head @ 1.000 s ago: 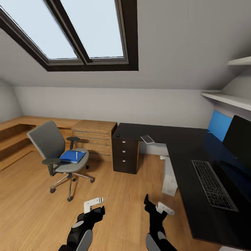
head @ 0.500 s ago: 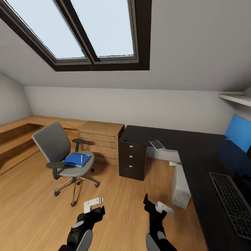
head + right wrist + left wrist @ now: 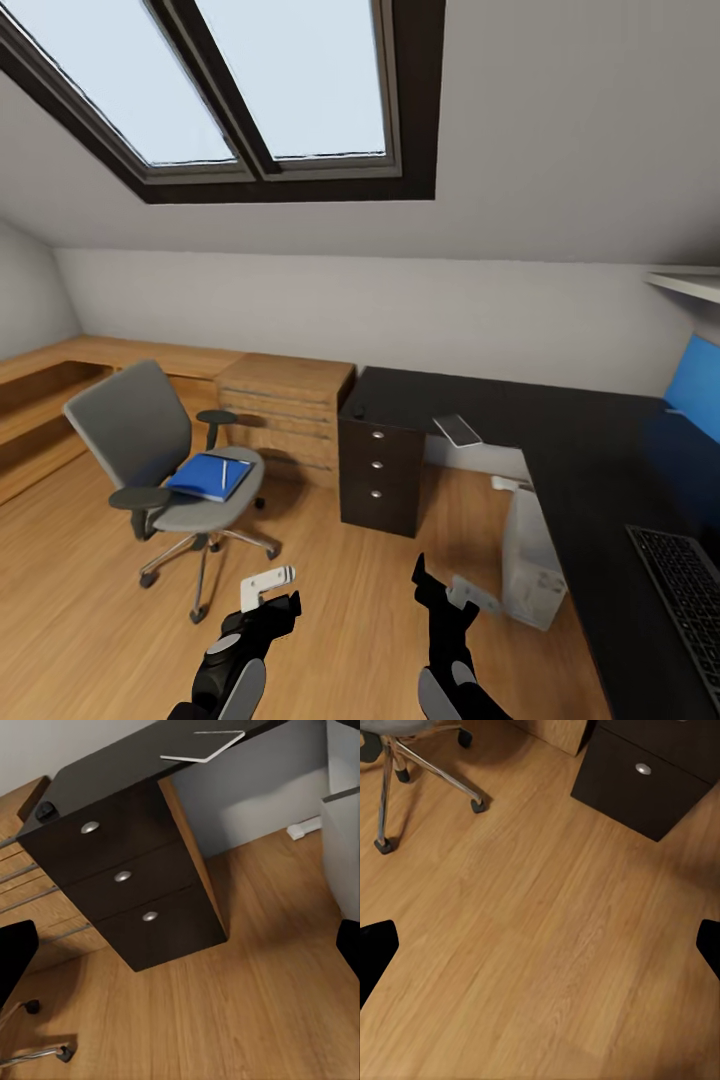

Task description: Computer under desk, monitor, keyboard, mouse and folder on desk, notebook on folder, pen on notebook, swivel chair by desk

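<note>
The grey swivel chair (image 3: 150, 450) stands on the floor left of the desk (image 3: 540, 425). A blue folder (image 3: 208, 477) lies on its seat with the pale pen (image 3: 223, 473) on top. The light-grey notebook (image 3: 458, 430) overhangs the desk's inner edge, and the tiny black mouse (image 3: 358, 409) sits over the drawer unit (image 3: 378, 478). The white computer (image 3: 535, 560) stands under the desk. The keyboard (image 3: 692, 590) lies at the right edge. The monitor is out of view. My left gripper (image 3: 270, 605) and right gripper (image 3: 440, 592) hang open over bare floor, holding nothing.
A light wooden drawer chest (image 3: 285, 400) and a low wooden ledge (image 3: 60, 365) line the back wall. The sloped ceiling carries a skylight (image 3: 240, 90). The chair's chrome wheeled base (image 3: 405, 765) shows beside the drawer unit (image 3: 124, 877). Wooden floor (image 3: 330, 590) lies between chair and desk.
The whole picture has shifted, so the camera moved: the monitor slid out at the right, and the chair and drawer unit look nearer. Both arms hold the same pose.
</note>
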{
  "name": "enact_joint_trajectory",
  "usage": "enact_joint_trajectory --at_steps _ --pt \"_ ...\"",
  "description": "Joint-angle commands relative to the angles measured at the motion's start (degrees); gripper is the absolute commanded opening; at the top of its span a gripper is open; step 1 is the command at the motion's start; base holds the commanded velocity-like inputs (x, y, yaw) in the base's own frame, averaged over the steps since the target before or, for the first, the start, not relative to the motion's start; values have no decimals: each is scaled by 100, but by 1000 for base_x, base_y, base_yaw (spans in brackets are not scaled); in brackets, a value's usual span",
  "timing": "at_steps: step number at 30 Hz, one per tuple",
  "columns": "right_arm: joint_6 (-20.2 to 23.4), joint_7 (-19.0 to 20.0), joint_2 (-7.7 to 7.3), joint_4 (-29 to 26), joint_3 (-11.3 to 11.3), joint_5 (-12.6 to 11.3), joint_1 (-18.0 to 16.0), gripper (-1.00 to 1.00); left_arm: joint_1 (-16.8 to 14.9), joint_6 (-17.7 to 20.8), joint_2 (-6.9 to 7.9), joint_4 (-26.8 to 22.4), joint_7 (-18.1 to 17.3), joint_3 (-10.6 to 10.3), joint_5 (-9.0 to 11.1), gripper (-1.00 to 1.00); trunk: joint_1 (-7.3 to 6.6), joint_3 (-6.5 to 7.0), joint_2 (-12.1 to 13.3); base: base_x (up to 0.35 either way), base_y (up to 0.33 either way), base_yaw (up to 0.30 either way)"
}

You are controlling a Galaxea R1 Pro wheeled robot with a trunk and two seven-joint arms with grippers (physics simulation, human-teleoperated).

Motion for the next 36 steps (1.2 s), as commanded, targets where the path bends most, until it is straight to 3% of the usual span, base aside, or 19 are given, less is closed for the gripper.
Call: enact_joint_trajectory --at_steps 1,16,21,24,27,29,31,32,34,36 --pt "-29 -40 0 3 23 -12 -7 100 -6 10 2 -8 52 -8 51 100 6 -11 -10 322 0 0" --pt "-405 -28 0 12 32 -7 -7 100 -6 9 2 -8 52 -1 51 100 6 -11 -10 322 0 0" --pt "-303 -37 0 -24 22 -47 -7 100 -6 10 2 -8 50 0 52 100 6 -11 -10 322 0 0" --pt "29 -49 0 -321 10 -61 -7 100 -6 9 2 -8 50 -2 54 100 6 -11 -10 322 0 0" --pt "894 -66 0 -778 3 -57 -7 100 -6 9 2 -8 50 -6 52 100 6 -11 -10 322 0 0" --pt "2499 -245 0 -1369 -10 -30 -7 100 -6 9 2 -8 50 -3 51 100 6 -11 -10 322 0 0" --pt "3252 -470 0 -1676 -18 -22 -7 100 -6 9 2 -8 50 -2 51 100 6 -11 -10 322 0 0" --pt "3920 -809 0 -2009 -23 -18 -7 100 -6 9 2 -8 50 -4 51 100 6 -11 -10 322 0 0" --pt "4661 -1397 0 -2495 -25 -25 -7 100 -6 9 -2 -8 50 -6 51 100 6 -11 -10 322 0 0" --pt "5081 -1889 0 -2937 -16 -37 -5 100 -6 9 -5 -8 48 -12 51 100 6 -11 -10 322 0 0"
